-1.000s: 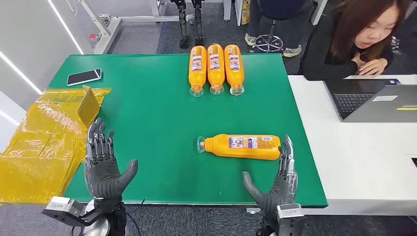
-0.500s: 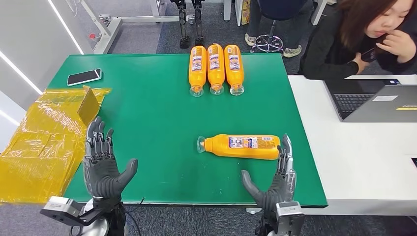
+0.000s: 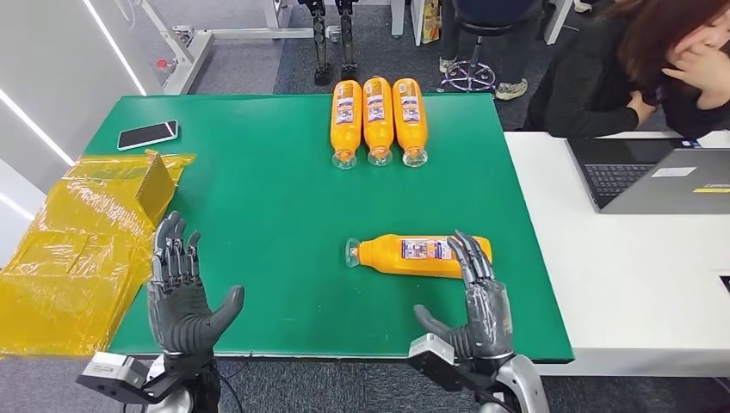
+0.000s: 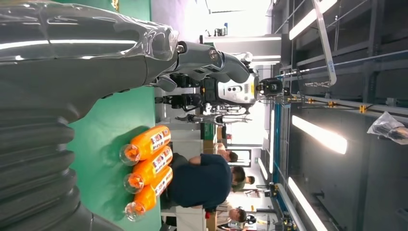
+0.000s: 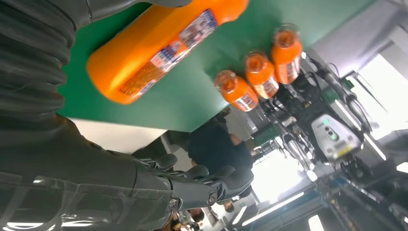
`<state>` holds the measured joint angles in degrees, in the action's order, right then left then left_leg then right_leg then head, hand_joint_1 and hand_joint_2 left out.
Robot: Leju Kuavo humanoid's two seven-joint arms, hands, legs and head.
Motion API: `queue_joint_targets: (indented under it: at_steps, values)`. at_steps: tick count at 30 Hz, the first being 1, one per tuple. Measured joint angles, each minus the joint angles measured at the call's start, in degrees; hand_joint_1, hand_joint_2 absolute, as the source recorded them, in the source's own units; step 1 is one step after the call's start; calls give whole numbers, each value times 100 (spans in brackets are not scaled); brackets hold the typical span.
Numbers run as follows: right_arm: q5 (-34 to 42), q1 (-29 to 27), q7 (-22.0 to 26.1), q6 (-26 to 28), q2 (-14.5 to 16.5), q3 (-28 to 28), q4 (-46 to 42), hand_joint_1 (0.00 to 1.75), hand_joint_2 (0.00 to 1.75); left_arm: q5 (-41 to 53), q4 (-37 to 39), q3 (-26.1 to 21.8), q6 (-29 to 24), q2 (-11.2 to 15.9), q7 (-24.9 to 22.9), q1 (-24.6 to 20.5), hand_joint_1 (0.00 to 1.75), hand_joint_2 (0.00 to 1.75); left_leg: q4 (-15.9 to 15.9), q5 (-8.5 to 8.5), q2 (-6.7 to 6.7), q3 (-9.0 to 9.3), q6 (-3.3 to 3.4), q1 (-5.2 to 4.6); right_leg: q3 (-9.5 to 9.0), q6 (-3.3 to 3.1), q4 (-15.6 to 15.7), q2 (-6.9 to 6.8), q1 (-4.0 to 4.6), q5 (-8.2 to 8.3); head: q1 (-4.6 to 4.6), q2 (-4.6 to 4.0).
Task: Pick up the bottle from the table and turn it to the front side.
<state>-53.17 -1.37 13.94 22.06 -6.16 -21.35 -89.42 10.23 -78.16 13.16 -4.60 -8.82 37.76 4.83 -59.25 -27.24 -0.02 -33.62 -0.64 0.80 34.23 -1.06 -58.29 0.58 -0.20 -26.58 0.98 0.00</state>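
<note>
- Bottle (image 3: 422, 255): an orange bottle lies on its side on the green desk (image 3: 258, 215), near the front edge, cap end toward the robot's left, label partly showing on top.
- Right robot hand (image 3: 479, 297): open, fingers spread and holding nothing. Half a second ago it stood just beside the bottle's base end; now it has swung inward, and its fingertips (image 3: 465, 245) overlap the base end of the bottle in the head view. They are well above the bottle and do not touch it.
- Left robot hand (image 3: 179, 292): open and empty, raised over the front-left part of the desk, well apart from the bottle; essentially unmoved over the last second.
- Meaning for the task: the reach appears to be closing in, but no grasp is formed, so lifting and turning to the front side remain to be done.
- Surroundings: three more orange bottles (image 3: 377, 120) lie side by side at the far edge; a phone (image 3: 147, 134) and yellow plastic wrap (image 3: 77, 249) lie to the left; a person (image 3: 637, 69) sits by a laptop (image 3: 654, 176).
</note>
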Motion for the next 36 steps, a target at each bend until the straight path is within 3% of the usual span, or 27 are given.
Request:
queue_joint_targets:
  at_steps: [9,13,16,22,26,30,36]
  values:
    - [-558,952,-638,-1322,-885,181,182,0,175,108,1,0,315,-42,-49,-1,0,175,-1,6,2,-1,8,-4,0,8,-1,4,-5,10,-2,0]
    - [-179,2031,-552,-2002,-1268,86,805,0,175,111,21,0,392,-69,-59,-40,0,175,-2,18,6,-4,18,-10,5,10,-2,8,-11,24,-3,0]
    - [339,3071,-466,-2857,-1399,-130,1441,0,175,112,63,0,449,-90,-68,-76,0,175,-2,27,7,-7,19,-12,8,12,-3,9,-13,33,-2,0]
    - [1610,5222,-500,-4617,-1267,-962,3109,0,175,101,163,0,481,-106,-72,-100,0,175,-5,39,-3,-13,19,-12,15,14,-12,3,-14,40,-3,0]
    - [2380,6152,-671,-5433,-1040,-1527,4006,0,175,38,247,4,506,-106,-72,-120,0,175,-5,39,-7,-14,18,-11,16,14,-13,1,-13,39,-3,0]
    - [3191,6599,-933,-6011,-909,-2033,4513,0,175,-20,358,30,522,-103,-72,-170,0,175,-4,39,-11,-17,18,-12,17,14,-11,-3,-13,38,-3,0]
    - [3981,6722,-1152,-6223,-840,-2783,4792,0,175,-75,504,94,528,-97,-72,-243,0,175,-6,38,-10,-18,19,-14,16,15,-8,-3,-14,38,-2,0]
